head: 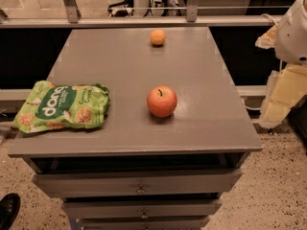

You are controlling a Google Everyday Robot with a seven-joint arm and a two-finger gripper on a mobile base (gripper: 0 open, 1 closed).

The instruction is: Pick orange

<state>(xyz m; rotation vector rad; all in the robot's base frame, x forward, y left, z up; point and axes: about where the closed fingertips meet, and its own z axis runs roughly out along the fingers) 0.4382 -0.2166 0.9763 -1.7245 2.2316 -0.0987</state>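
Observation:
The orange point(158, 37) is a small round yellow-orange fruit at the far end of the grey table top point(124, 75), near its middle. A larger red-orange apple point(161, 101) with a dark stem stands nearer the front, right of centre. My gripper point(284, 94) hangs at the right edge of the view, off the table's right side and well away from the orange, under a white arm joint point(293, 31).
A green snack bag point(61, 107) lies on the table's front left. Drawers point(139, 183) run below the front edge. A rail point(139, 21) and a dark gap lie behind the table. A black shoe point(8, 210) is on the floor at lower left.

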